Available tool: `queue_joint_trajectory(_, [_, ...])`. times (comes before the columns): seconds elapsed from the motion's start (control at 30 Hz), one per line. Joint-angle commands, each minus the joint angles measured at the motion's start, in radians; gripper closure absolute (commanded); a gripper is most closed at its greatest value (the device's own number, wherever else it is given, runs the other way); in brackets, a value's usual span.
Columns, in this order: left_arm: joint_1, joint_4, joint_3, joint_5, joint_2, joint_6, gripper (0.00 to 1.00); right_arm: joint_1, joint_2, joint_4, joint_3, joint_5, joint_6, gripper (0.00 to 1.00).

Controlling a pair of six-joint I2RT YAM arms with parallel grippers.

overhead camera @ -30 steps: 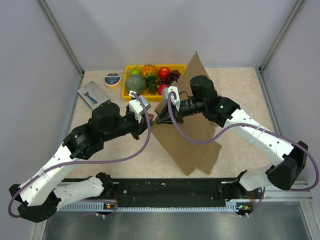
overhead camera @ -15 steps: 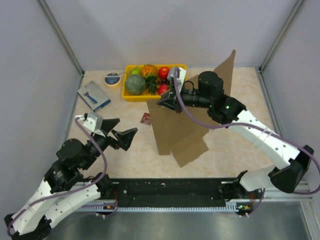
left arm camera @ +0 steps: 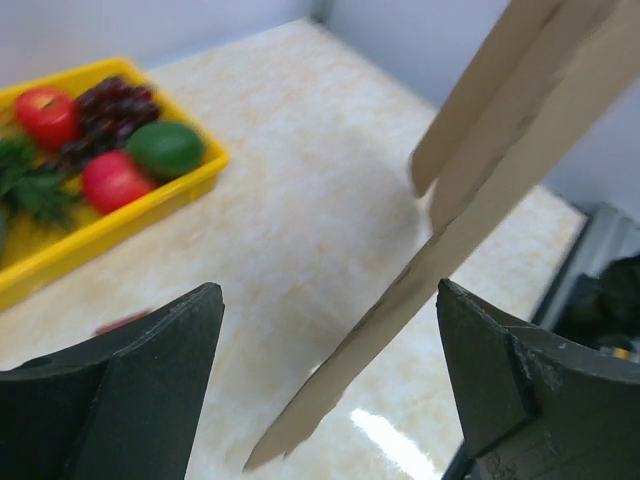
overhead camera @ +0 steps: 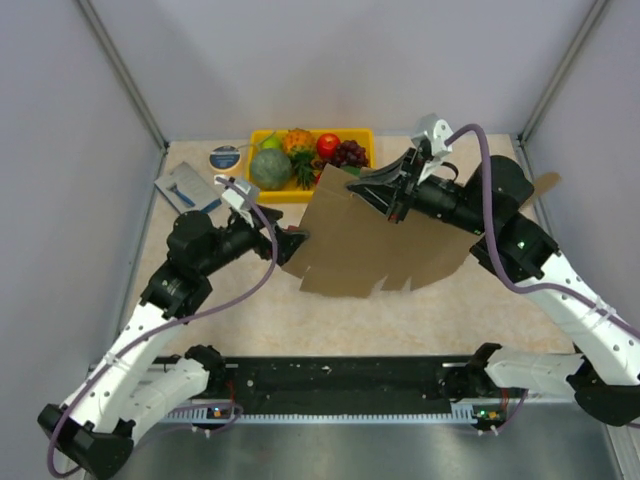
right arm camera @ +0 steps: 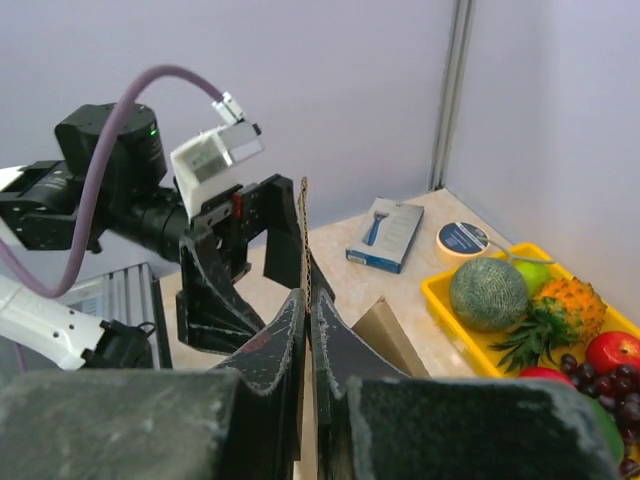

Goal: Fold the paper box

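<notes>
The right tool (overhead camera: 378, 195) is clamped on the upper edge of the cardboard sheet (overhead camera: 385, 250), its two fingers (right arm camera: 275, 350) pressed tight with the board between them. The sheet hangs tilted over the middle of the counter (overhead camera: 480, 300) (top corner near the yellow fruit tray (overhead camera: 272, 196)), with its notched flaps toward the near side. The left tool (overhead camera: 292, 245) is spread wide at the sheet's left corner. The board's thin edge runs between its fingers (left arm camera: 130, 370) without touching either.
</notes>
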Motion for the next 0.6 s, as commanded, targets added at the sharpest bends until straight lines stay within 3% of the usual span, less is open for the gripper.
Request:
queue_joint_trajectory(0.0, [0.050, 0.309, 0.031, 0.587, 0.085, -0.137, 0.17, -0.001, -0.049, 0.064, -0.031, 0.024, 0.034, 1.00])
queue_joint_trajectory(0.07, [0.050, 0.377, 0.016, 0.722, 0.136, -0.209, 0.19, -0.003, -0.065, 0.065, -0.039, 0.044, 0.034, 1.00])
queue_joint_trajectory(0.1, [0.050, 0.465, -0.013, 0.749, 0.147, -0.235, 0.22, -0.003, -0.068, 0.064, -0.041, 0.059, 0.028, 1.00])
queue_joint_trajectory(0.2, [0.050, 0.510, -0.038, 0.752, 0.148, -0.268, 0.36, -0.006, -0.081, 0.068, -0.048, 0.106, 0.023, 1.00])
queue_joint_trajectory(0.27, [0.050, 0.463, -0.019, 0.744, 0.145, -0.231, 0.51, -0.006, -0.095, 0.078, -0.056, 0.149, 0.028, 1.00])
queue_joint_trajectory(0.37, [0.050, 0.287, 0.054, 0.662, 0.141, -0.135, 0.84, -0.007, -0.109, 0.079, -0.064, 0.215, 0.033, 1.00])
queue_joint_trajectory(0.47, [0.051, 0.126, 0.140, 0.582, 0.122, -0.047, 0.92, -0.006, -0.129, 0.056, -0.065, 0.251, 0.020, 0.98])
queue_joint_trajectory(0.5, [0.051, 0.072, 0.192, 0.554, 0.115, -0.024, 0.95, -0.007, -0.134, 0.009, -0.062, 0.271, 0.008, 0.76])
queue_joint_trajectory(0.57, [0.051, -0.093, 0.255, 0.467, 0.113, 0.052, 1.00, -0.007, -0.147, -0.054, -0.045, 0.332, -0.041, 0.58])
